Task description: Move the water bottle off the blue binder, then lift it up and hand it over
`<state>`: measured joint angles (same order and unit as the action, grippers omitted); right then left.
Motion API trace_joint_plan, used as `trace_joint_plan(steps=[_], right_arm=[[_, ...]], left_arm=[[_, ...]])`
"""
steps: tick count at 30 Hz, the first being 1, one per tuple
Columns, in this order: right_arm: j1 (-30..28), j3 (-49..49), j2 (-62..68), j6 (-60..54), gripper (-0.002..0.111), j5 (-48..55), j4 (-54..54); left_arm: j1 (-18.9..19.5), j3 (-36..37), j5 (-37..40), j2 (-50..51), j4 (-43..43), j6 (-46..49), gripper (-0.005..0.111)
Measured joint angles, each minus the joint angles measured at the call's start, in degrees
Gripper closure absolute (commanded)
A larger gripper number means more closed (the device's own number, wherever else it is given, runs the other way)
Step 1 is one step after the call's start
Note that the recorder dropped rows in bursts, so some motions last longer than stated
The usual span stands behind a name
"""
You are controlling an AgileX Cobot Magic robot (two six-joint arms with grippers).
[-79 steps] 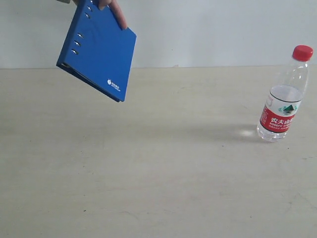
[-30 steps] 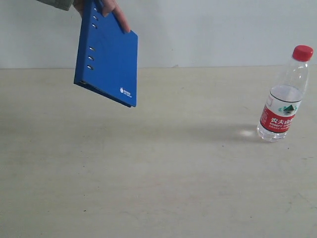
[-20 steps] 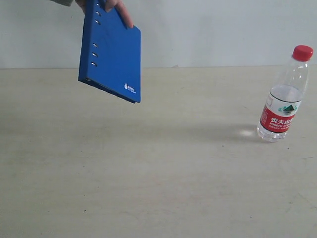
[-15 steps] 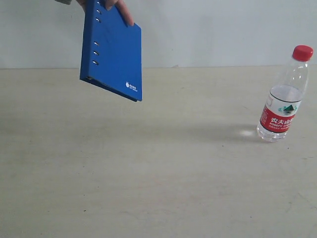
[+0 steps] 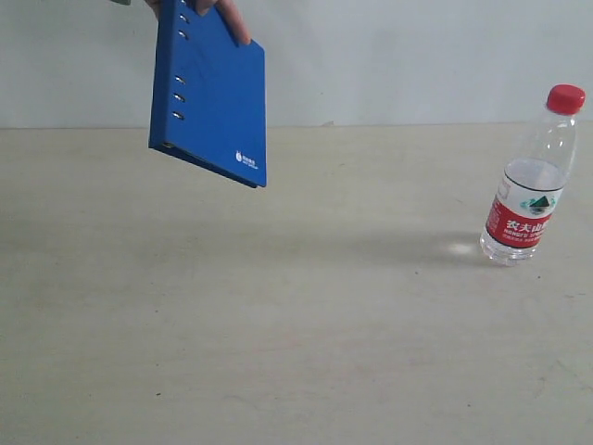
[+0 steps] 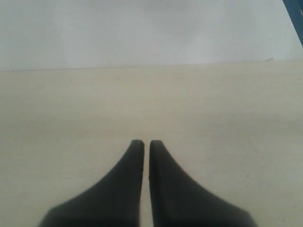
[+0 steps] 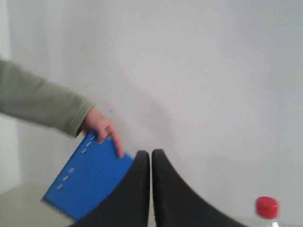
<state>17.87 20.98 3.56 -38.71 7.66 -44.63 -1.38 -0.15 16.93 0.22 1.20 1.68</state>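
The water bottle (image 5: 531, 190), clear with a red cap and red-and-white label, stands upright on the table at the right; only its red cap (image 7: 266, 207) shows in the right wrist view. A person's hand (image 5: 225, 17) holds the blue binder (image 5: 211, 97) in the air at the upper left, tilted, clear of the table. The blue binder (image 7: 85, 182) also shows in the right wrist view, gripped by the hand (image 7: 99, 126). My left gripper (image 6: 146, 142) is shut and empty over bare table. My right gripper (image 7: 151, 153) is shut and empty. Neither gripper appears in the exterior view.
A pale wooden table (image 5: 278, 324) meets a white wall (image 5: 398, 56) behind. A green-sleeved forearm (image 7: 38, 101) reaches in from one side in the right wrist view. A sliver of blue (image 6: 297, 14) shows at the edge of the left wrist view.
The hand has swung the binder rightward and turned it more upright; over the last half second it barely moves. The bottle has stayed put.
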Motion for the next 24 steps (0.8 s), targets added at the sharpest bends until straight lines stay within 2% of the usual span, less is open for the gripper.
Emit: trace_joint_plan(steps=[4, 7, 10, 13, 15, 19, 24], right_arm=[[-5.5, -5.5, -3.2, 5.9, 0.109, -12.7, 4.4], [-9.6, -10.0, -3.2, 13.7, 0.109, -19.4, 16.2], [-14.3, -14.4, -3.3, 20.9, 0.109, -22.8, 25.5], [-18.8, -18.6, -3.3, 25.1, 0.109, -23.9, 28.7], [-21.4, -20.2, -3.3, 26.7, 0.109, -22.9, 29.2], [-25.8, -20.6, -3.3, 25.1, 0.109, -13.6, 30.0], [-26.6, -20.7, -3.3, 23.7, 0.109, -2.3, 33.2]], left_arm=[[0.0, 0.0, 0.0, 0.0, 0.0, 0.0, 0.102], [0.0, 0.0, 0.0, 0.0, 0.0, 0.0, 0.102], [0.0, 0.0, 0.0, 0.0, 0.0, 0.0, 0.102], [0.0, 0.0, 0.0, 0.0, 0.0, 0.0, 0.102], [0.0, 0.0, 0.0, 0.0, 0.0, 0.0, 0.102], [0.0, 0.0, 0.0, 0.0, 0.0, 0.0, 0.102], [0.0, 0.0, 0.0, 0.0, 0.0, 0.0, 0.102]])
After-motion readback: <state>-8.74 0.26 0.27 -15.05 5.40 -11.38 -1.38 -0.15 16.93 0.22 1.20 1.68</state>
